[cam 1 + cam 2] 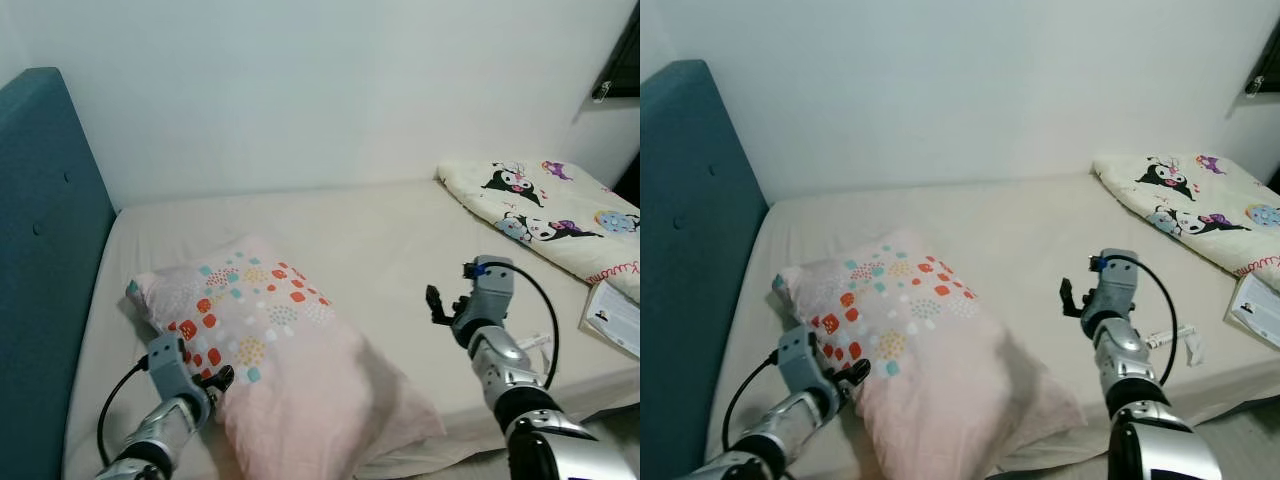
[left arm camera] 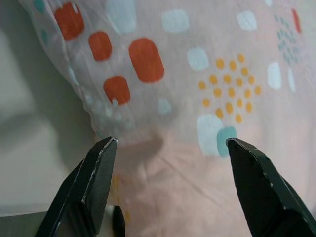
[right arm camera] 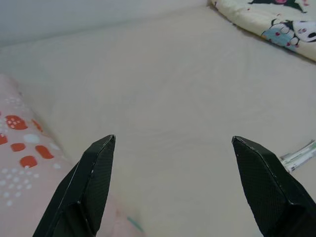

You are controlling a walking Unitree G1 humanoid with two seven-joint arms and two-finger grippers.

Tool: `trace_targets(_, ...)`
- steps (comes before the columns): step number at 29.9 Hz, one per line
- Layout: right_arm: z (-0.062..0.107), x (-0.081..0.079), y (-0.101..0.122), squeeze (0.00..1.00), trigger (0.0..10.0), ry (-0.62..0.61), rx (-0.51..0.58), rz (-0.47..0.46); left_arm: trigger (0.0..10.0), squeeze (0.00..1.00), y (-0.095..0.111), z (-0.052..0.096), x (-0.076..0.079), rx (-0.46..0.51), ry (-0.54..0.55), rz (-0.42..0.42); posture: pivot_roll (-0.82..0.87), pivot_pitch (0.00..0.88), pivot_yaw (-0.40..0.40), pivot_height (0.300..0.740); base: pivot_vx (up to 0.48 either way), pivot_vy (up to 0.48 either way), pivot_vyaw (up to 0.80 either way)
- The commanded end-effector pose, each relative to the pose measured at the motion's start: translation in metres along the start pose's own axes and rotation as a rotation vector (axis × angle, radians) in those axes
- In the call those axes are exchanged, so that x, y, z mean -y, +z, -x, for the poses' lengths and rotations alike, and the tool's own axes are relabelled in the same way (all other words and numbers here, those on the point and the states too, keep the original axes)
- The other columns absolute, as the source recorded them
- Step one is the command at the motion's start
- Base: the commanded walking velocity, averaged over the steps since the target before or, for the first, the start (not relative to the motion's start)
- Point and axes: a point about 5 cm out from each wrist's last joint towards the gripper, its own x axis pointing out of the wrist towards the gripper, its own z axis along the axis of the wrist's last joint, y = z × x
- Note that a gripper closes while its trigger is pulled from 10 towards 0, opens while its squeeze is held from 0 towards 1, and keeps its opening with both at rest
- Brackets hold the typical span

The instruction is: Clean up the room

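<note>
Step in hand, as I judge it: tidying the bed, starting w/ the pillow. I have the left gripper [image 1: 213,381] low at the near-left edge of the pink spotted pillow [image 1: 285,355], jaws released and spread wide; the left wrist view has the pillow's seam and patterned fabric just ahead of the two fingers [image 2: 96,185], not yet between them, and I can't tell if they touch the cloth. Right gripper [image 1: 437,305] hovers above bare mattress to the right of the pillow, jaws also released, grasping nothing.

Next move, by my reading: ease the left fingers fwd over the pillow's edge, clench on a fold of fabric, then lift or drag it toward the headboard. The cover is soft and loose, so a shallow pinch may slip; a deeper bite looks safer.

Surface: beige mattress [image 1: 370,235], no sheet wrinkles worth noting. Near its right edge lie a small white item [image 1: 1175,340], too small to identify, and a printed booklet [image 1: 612,315]. Farther back, right corner: folded cartoon-print quilt [image 1: 550,215]. Left side: teal padded headboard [image 1: 45,260]. Beyond: plain white wall [image 1: 330,90].
</note>
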Motion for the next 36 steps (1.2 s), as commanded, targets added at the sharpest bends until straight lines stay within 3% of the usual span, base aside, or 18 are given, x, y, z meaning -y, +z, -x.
trace_targets(1, -0.001, -0.002, 0.002, 0.00, 10.0, 0.004, 0.002, -0.008, 10.0, 0.00, -0.003, 0.002, -0.001, -0.018, -0.047, 0.025, -0.05, 0.000, -0.035, 0.680, 0.000, 0.000, 0.00)
trace_targets(2, -0.001, -0.002, 0.002, 0.00, 10.0, 0.004, 0.002, -0.008, 10.0, 0.00, -0.003, 0.002, -0.001, -0.018, -0.047, 0.025, -0.05, 0.000, -0.035, 0.680, 0.000, 0.000, 0.00)
trace_targets(4, 0.000, 0.003, 0.002, 0.00, 10.0, -0.012, 0.002, -0.034, 10.0, 0.00, -0.007, 0.005, -0.001, -0.025, -0.114, 0.128, -0.05, 0.000, -0.038, 0.670, 0.000, 0.000, 0.00)
trace_targets(6, 0.000, 0.005, 0.002, 0.00, 10.0, -0.018, 0.000, -0.043, 10.0, 0.00, -0.010, 0.005, 0.002, -0.028, -0.166, 0.175, -0.04, 0.000, -0.039, 0.665, 0.000, 0.000, 0.00)
trace_targets(8, 0.000, 0.005, 0.002, 0.00, 10.0, -0.018, 0.000, -0.043, 10.0, 0.00, -0.010, 0.005, 0.002, -0.028, -0.166, 0.175, -0.04, 0.000, -0.039, 0.665, 0.000, 0.000, 0.00)
trace_targets(9, 0.000, 0.006, 0.001, 0.00, 10.0, -0.023, -0.002, -0.048, 10.0, 0.00, -0.014, 0.005, 0.008, -0.040, -0.225, 0.191, -0.04, 0.000, -0.040, 0.660, 0.000, 0.000, 0.00)
trace_targets(11, 0.000, 0.006, 0.001, 0.00, 10.0, -0.023, -0.002, -0.048, 10.0, 0.00, -0.014, 0.005, 0.008, -0.040, -0.225, 0.191, -0.04, 0.000, -0.040, 0.660, 0.000, 0.000, 0.00)
trace_targets(13, 0.001, 0.008, 0.000, 0.00, 10.0, -0.027, -0.007, -0.049, 10.0, 0.00, -0.022, 0.002, 0.025, -0.089, -0.316, 0.180, -0.04, 0.000, -0.043, 0.650, 0.000, 0.000, 0.00)
trace_targets(16, 0.000, 0.008, 0.001, 0.00, 10.0, -0.028, -0.010, -0.054, 10.0, 0.00, -0.024, -0.002, 0.034, -0.114, -0.322, 0.161, -0.04, 0.000, -0.045, 0.640, 0.000, 0.000, 0.00)
trace_targets(27, 0.002, 0.005, -0.005, 0.00, 10.0, -0.007, -0.031, -0.045, 10.0, 0.00, -0.022, -0.001, 0.035, -0.125, -0.363, 0.165, -0.04, 0.000, -0.043, 0.615, 0.000, 0.000, 0.00)
trace_targets(31, 0.009, 0.001, -0.025, 0.00, 10.0, 0.062, -0.073, -0.056, 10.0, 0.00, -0.010, -0.001, 0.044, -0.098, -0.470, 0.183, -0.04, 0.000, -0.038, 0.595, 0.000, 0.000, 0.00)
trace_targets(36, 0.013, -0.006, -0.037, 0.00, 10.0, 0.127, -0.097, -0.098, 10.0, 0.00, -0.006, -0.002, 0.046, -0.091, -0.490, 0.182, -0.04, 0.000, -0.030, 0.575, 0.000, 0.000, 0.00)
